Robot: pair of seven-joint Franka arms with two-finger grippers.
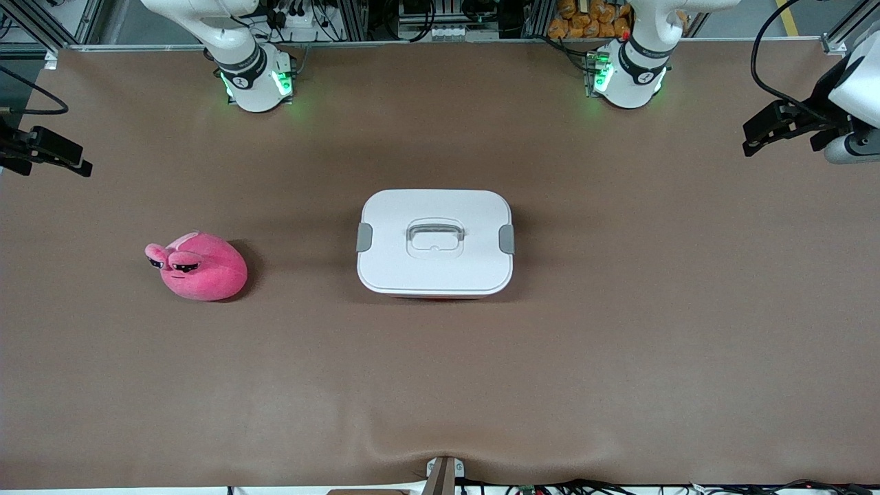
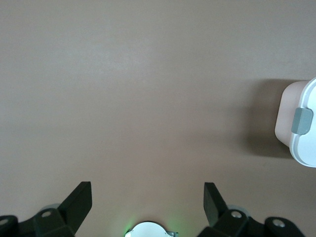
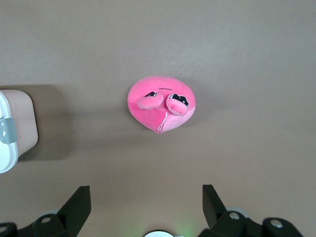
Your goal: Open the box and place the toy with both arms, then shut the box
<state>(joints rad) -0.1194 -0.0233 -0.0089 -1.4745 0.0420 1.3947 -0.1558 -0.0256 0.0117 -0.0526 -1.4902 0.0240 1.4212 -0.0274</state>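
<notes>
Nothing begun: lidded box (image 1: 435, 242) mid-worktop, plush toy (image 1: 199, 266) at its nine o'clock. Left tool (image 2: 148, 200) and right tool (image 3: 146, 202) hover wide, empty; next, unclip the lid.

A brown table (image 1: 440, 385) is spreading across the whole front view, its covering buckling slightly at the edge nearest the camera. Orange objects (image 1: 584, 19) are sitting past the table's edge by the left arm's base, and black cables (image 1: 605, 487) are trailing along the near edge.

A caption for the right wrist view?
Open right gripper hangs over the table, toy below, box at the edge.
</notes>
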